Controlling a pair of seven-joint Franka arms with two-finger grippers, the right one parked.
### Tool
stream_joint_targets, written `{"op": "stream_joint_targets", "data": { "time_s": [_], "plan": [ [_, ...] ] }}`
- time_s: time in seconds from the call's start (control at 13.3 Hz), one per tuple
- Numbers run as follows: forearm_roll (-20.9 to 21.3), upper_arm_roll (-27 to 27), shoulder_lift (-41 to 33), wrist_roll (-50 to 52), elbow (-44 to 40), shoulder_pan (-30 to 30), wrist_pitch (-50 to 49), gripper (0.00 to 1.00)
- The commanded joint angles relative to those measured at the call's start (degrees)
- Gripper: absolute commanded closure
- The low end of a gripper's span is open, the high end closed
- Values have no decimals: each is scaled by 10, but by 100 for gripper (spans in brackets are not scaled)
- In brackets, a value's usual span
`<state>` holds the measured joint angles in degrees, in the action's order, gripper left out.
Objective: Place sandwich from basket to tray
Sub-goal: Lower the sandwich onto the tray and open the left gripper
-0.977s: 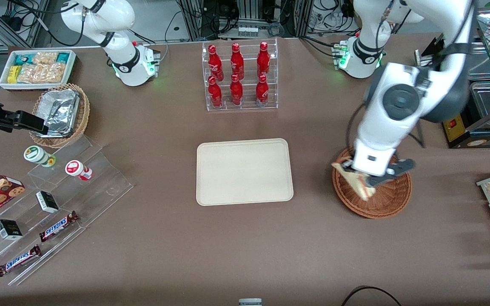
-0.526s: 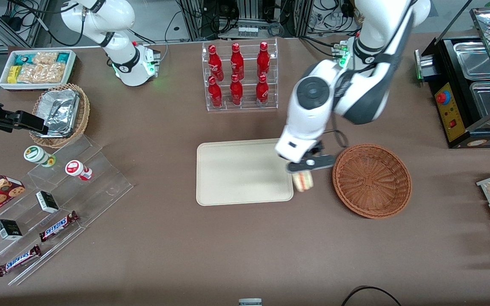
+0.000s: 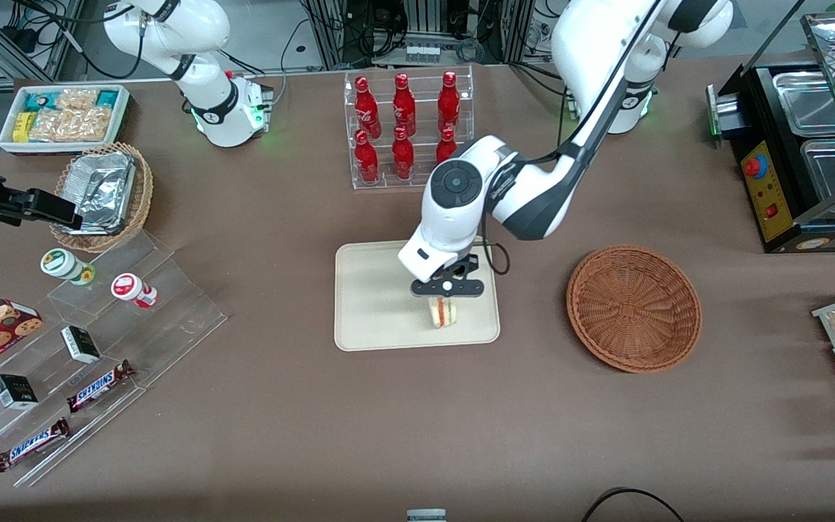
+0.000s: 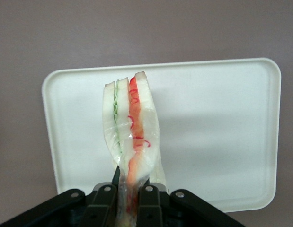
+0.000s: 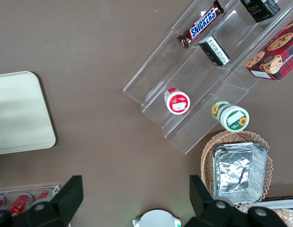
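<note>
Sandwich [image 3: 443, 312] [image 4: 130, 142] over tray [image 3: 374, 304] [image 4: 222, 132], in part nearer front camera, toward basket's side. Wedge hangs edge-on, white bread with green and orange-red layers showing. Whether it touches tray surface: can't tell. Gripper [image 3: 446, 289] [image 4: 129, 194] clamped on sandwich, black fingers [image 4: 104, 201] pinching its upper end narrow. Left arm reaches in over tray from bottle rack [image 3: 409, 130]. Basket [image 3: 633, 308] sits on table beside tray, toward working arm's end, well apart from gripper, nothing in it.
</note>
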<state>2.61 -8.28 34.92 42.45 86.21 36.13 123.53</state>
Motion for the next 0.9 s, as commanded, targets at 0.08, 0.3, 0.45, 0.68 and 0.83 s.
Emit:
{"op": "stream_joint_targets", "data": {
  "time_s": [0.08,0.3,0.45,0.68,0.83],
  "plan": [
    [9,1,63,-7,-60,28,21,100],
    [20,3,79,-7,-57,39,29,100],
    [33,3,81,-8,-55,39,29,100],
    [37,3,95,-6,-53,47,29,100],
    [36,3,102,-7,-52,50,29,100]
  ]
}}
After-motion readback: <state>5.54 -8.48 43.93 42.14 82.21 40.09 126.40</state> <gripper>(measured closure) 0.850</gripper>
